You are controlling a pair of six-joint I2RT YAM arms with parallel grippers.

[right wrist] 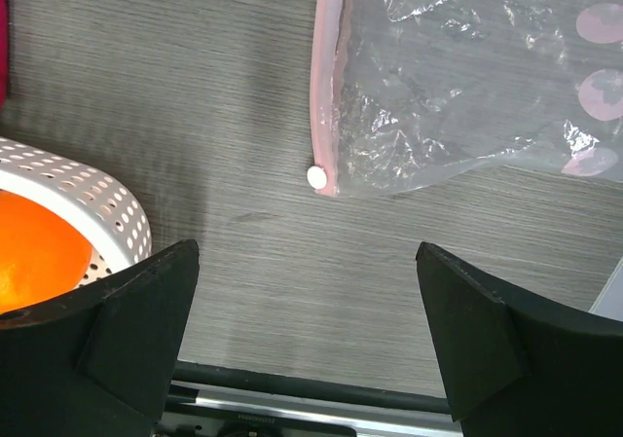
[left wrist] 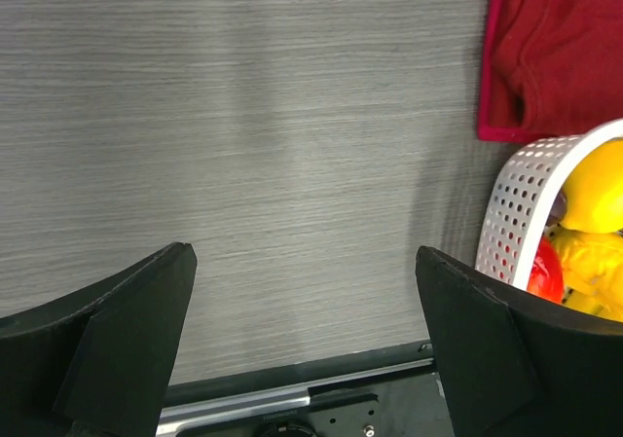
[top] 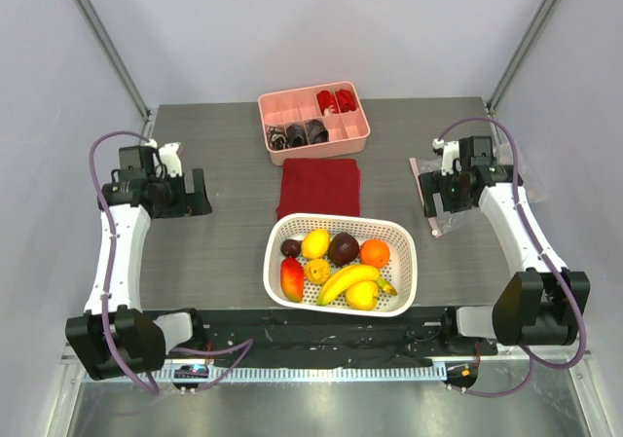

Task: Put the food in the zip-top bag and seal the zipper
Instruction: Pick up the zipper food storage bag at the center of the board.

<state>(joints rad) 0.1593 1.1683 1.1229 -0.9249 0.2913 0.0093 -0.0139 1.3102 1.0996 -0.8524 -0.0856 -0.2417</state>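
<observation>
The right gripper [right wrist: 307,262] is held wide open, empty, nearest the zip-top bag [right wrist: 458,77] at one o'clock. Its zipper [right wrist: 324,77] is laid twelve-to-six.

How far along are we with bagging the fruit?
Nothing is done yet: all the fruit sits in the white basket, and the zip-top bag lies flat and empty on the table. Nothing is in hand; left pincer and right pincer both hang open and empty. Left: move every fruit in, then close the zipper.
</observation>
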